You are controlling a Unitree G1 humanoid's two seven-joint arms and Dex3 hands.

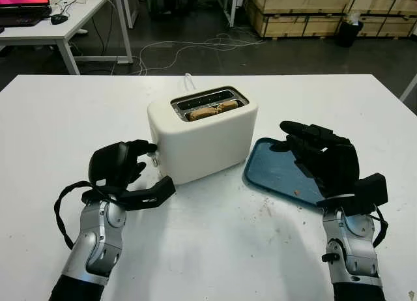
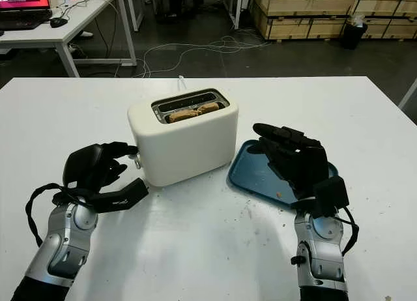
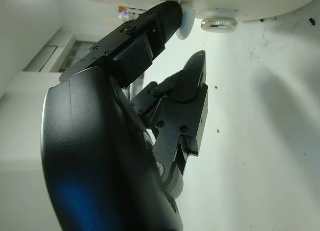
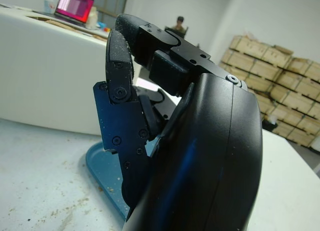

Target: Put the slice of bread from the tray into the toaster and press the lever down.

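The big white table [image 1: 208, 249] is sitting under everything, w/ the white toaster [image 1: 202, 135] in the middle of it, so I'm using the toaster as the marker.

The slice of bread [image 1: 212, 110] is already sitting down inside the toaster's front slot, its brown top edge showing just below the rim.

The blue tray [image 1: 273, 167] is lying just beside the toaster on the robot's right, one corner nearly touching the toaster's side. It's carrying some crumbs. More crumbs are lying on the table in front of the tray.

The left hand [image 1: 124, 167] is sitting at the toaster's left end, low down. Its fingers [image 3: 150, 33] are curling in, and the top fingertip is touching the small white lever [image 3: 185, 22] on that end. Right next to the lever is a round silver knob [image 3: 221, 24]. The thumb is pointing out across the table in front of the toaster. The hand isn't gripping anything.

The right hand [image 1: 319, 157] is hovering over the tray, to the right of the toaster & apart from it. It's holding nothing, and its fingers are bending at the tips.

Behind the toaster, past the table's far edge, a desk w/ a laptop [image 1: 23, 4] is standing on the left and wooden crates [image 1: 306, 8] are stacked on the right.
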